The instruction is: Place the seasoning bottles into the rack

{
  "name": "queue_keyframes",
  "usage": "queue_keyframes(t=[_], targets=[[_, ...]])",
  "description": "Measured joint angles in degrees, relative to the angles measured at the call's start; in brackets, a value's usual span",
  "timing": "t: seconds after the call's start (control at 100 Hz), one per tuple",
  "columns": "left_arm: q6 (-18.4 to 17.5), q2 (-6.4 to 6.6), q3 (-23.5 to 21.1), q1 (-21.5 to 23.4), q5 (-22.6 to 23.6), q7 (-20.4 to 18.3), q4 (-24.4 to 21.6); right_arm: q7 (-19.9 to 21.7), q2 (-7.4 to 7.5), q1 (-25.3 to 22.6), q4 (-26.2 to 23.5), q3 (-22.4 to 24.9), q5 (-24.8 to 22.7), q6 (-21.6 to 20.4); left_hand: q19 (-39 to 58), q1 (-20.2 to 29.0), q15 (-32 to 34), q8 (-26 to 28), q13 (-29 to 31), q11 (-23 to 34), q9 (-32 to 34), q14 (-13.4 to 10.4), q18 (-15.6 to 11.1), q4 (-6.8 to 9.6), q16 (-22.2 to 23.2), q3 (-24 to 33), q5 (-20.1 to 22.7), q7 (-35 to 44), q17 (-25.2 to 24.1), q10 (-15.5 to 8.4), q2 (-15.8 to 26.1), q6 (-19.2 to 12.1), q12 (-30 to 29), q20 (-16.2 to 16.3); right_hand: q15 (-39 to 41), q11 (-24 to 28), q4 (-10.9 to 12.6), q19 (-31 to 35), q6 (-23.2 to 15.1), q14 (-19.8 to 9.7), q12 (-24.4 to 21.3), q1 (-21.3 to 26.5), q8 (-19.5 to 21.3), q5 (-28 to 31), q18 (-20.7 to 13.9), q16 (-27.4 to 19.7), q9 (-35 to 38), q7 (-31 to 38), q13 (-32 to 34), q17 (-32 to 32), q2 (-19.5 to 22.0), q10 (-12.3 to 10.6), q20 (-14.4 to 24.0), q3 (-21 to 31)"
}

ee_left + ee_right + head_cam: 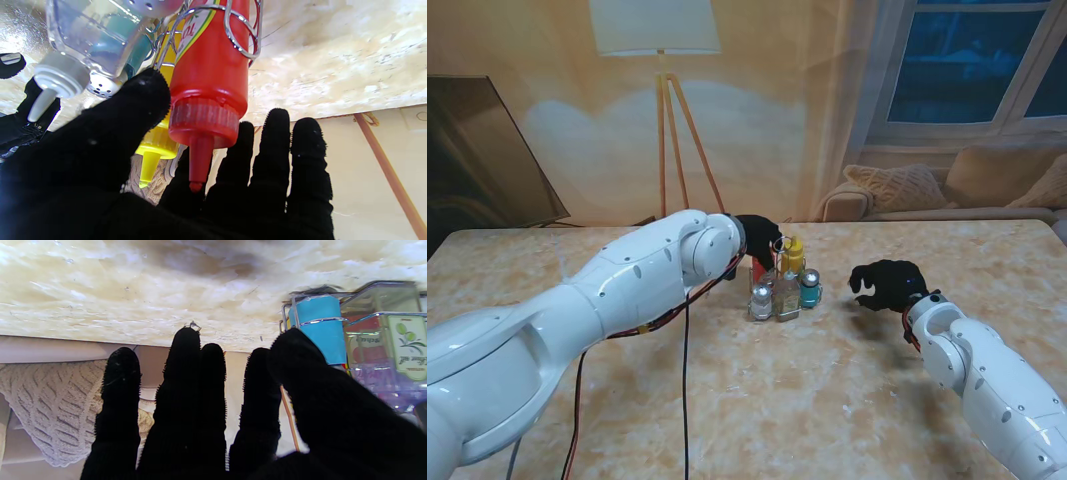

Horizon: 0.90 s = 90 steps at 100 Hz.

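A wire rack (pixel 783 300) stands mid-table with several seasoning bottles in it. The red squeeze bottle (pixel 758 271) sits inside a wire ring (pixel 241 43), beside the yellow squeeze bottle (pixel 150 156) and a clear bottle (pixel 90 36). My left hand (pixel 758 240) hovers at the red bottle's cap (pixel 203 123), thumb (pixel 133 110) on one side and straight fingers (pixel 277 160) behind it, open. To the rack's right my right hand (pixel 885 284) is open and holds nothing. The right wrist view shows the teal shaker (pixel 317 326) and an olive-oil bottle (pixel 400 350) in the rack.
A silver-capped shaker (pixel 760 301) stands at the rack's near left corner. The marble table (pixel 807 400) stretches toward me. A floor lamp (pixel 665 120) and a sofa with cushions (pixel 947 185) lie beyond the far edge.
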Motion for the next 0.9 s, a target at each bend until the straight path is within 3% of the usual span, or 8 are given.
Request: queue_keyframes(t=[0.19, 0.4, 0.65, 0.9], targets=[[0.01, 0.81, -0.40, 0.10, 0.04, -0.42, -1.36, -0.20, 0.00, 0.00, 0.00, 0.01, -0.08, -0.01, -0.54, -0.65, -0.29, -0.09, -0.72, -0.13, -0.65, 0.57, 0.29, 0.00, -0.56, 0.00, -0.66, -0.97, -0.63, 0.60, 0.01, 0.48, -0.19, -0.33, 0.00, 0.00, 0.00, 0.00, 0.00, 0.00, 0.00, 0.00, 0.00, 0.00, 0.00, 0.00, 0.00, 0.00, 0.00, 0.00, -0.89, 0.00, 0.00, 0.04], [-0.46, 2.89, -1.92, 0.60, 0.45, -1.58, -5.19, -0.26, 0.00, -0.05, 0.00, 0.10, -0.17, -0.01, -1.05, -0.68, -0.54, -0.10, -0.15, -0.18, -0.65, 0.58, 0.61, 0.01, -0.60, 0.69, -0.63, -1.42, -0.76, 0.61, -0.24, 0.49, -0.21, -1.03, 0.00, 0.00, 0.00, 0.00, 0.00, 0.00, 0.00, 0.00, 0.00, 0.00, 0.00, 0.00, 0.00, 0.00, 0.00, 0.00, -0.92, 0.00, 0.00, 0.04], [-0.96, 6.36, -3.81, 0.71, 0.99, -5.24, -10.65, -0.26, 0.00, -0.13, -0.03, 0.18, -0.23, -0.01, -2.18, -1.37, -0.69, -0.10, -1.50, -1.52, -1.33, 0.70, 0.72, 0.01, -1.24, 0.69, -0.63, -1.54, -1.43, 0.70, -0.26, 0.48, -0.78, -1.77, 0.00, 0.00, 0.00, 0.00, 0.00, 0.00, 0.00, 0.00, 0.00, 0.00, 0.00, 0.00, 0.00, 0.00, 0.01, 0.00, -0.92, 0.00, -0.01, 0.05], [-0.83, 10.42, -9.27, 2.98, 4.71, -6.80, -18.59, -0.41, 0.00, -0.19, -0.05, 0.28, -0.27, -0.04, -2.77, -1.37, -0.69, -0.13, -1.77, -1.86, -1.37, 0.84, 0.75, 0.02, -1.31, 0.69, -0.65, -2.16, -1.65, 1.11, -0.26, 0.38, -1.02, -2.40, 0.00, 0.00, 0.00, 0.00, 0.00, 0.00, 0.00, 0.00, 0.00, 0.00, 0.00, 0.00, 0.01, 0.00, 0.01, 0.00, -0.92, 0.00, -0.03, 0.05]])
